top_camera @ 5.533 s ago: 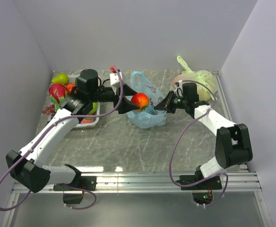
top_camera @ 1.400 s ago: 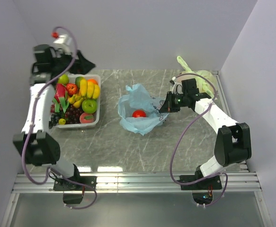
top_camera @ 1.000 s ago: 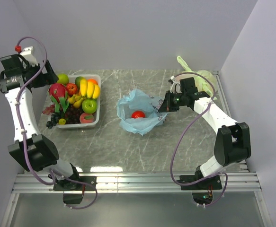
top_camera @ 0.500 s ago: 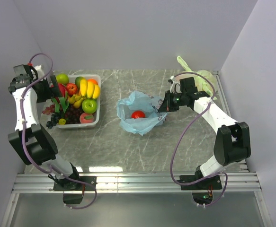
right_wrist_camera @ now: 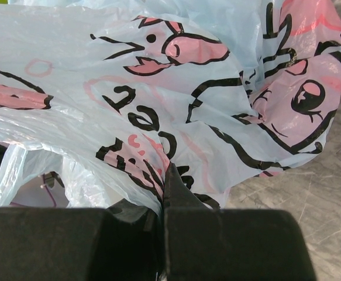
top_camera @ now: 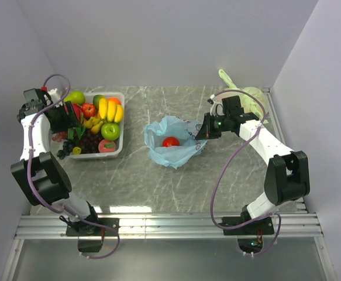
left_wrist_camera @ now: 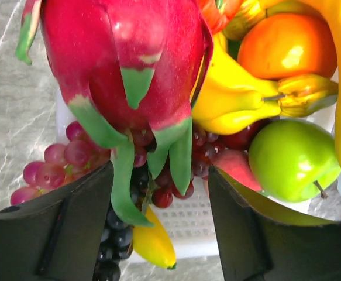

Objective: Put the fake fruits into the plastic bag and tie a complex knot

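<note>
1. At the far left, over the tray [top_camera: 109,156], lower the left gripper [top_camera: 64,117] onto one fruit only.
2. Take the dragon fruit [left_wrist_camera: 129,52], close to the left gripper; pass over the green apple [left_wrist_camera: 290,158] and the orange [left_wrist_camera: 287,44], further right in the tray.
3. Avoid the grapes [left_wrist_camera: 71,155] and the leaf tips lying between the fingers [left_wrist_camera: 59,228]: likely to snag or slip.
4. Centre the chosen fruit between both fingers before closing, then close gently on the glossy plastic.
5. Read the left gripper as spread wide and empty, touching nothing that can be made out.
6. Read the right gripper [top_camera: 202,132] as pressed together on a fold of the bag [top_camera: 179,153] at its right edge, lifting that side of the mouth.
7. Hold that pinch steady to present an open mouth for the drop.
8. Locate the bag mid-table, well right of the tray, with one red apple [top_camera: 170,141] inside; most fruit yet to load, tying not begun.
</note>
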You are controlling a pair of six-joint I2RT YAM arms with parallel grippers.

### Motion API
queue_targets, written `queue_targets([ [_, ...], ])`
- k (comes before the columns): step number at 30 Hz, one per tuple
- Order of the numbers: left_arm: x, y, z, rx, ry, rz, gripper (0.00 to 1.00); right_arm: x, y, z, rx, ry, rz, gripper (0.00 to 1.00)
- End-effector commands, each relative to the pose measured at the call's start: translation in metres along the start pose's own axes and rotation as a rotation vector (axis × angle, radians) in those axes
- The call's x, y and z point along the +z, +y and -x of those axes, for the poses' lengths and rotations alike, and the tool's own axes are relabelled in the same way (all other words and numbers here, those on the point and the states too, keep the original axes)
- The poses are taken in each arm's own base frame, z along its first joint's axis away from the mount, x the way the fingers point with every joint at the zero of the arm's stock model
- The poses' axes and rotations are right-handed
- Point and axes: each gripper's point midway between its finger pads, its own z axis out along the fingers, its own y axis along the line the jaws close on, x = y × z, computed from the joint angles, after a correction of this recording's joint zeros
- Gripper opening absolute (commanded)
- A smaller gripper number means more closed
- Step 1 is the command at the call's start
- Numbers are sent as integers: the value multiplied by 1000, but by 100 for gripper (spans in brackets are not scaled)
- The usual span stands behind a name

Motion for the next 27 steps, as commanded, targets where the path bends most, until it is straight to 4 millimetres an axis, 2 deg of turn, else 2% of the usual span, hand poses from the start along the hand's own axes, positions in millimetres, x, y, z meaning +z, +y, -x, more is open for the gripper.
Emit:
queue_targets([
  [1, -5, -9, 22, 39, -113, -39, 70, -3, 6, 5, -24, -2, 12, 0],
  [5, 8, -8, 23, 3, -102, -46, 65, -3, 6, 6, -23, -3, 14, 0],
  [12, 20, -8, 25, 21, -101, -34, 67, -2, 6, 6, -17, -3, 16, 0],
  [16, 27, -8, 23, 13, -94, -33, 62, -2, 6, 7, -19, -3, 17, 0],
  [20, 29, -13, 20, 6, -92, -63, 48, -2, 5, 6, -18, -1, 15, 0],
  [21, 29, -16, 20, 2, -94, -71, 40, -2, 5, 6, -17, 1, 15, 0],
  [24, 29, -22, 19, 0, -97, -100, 28, -2, 5, 6, -16, 1, 17, 0],
  [26, 29, -25, 19, -3, -97, -109, 24, -3, 5, 6, -18, 2, 18, 0],
  [27, 29, -27, 19, -4, -96, -117, 18, -3, 5, 5, -18, 4, 17, 0],
])
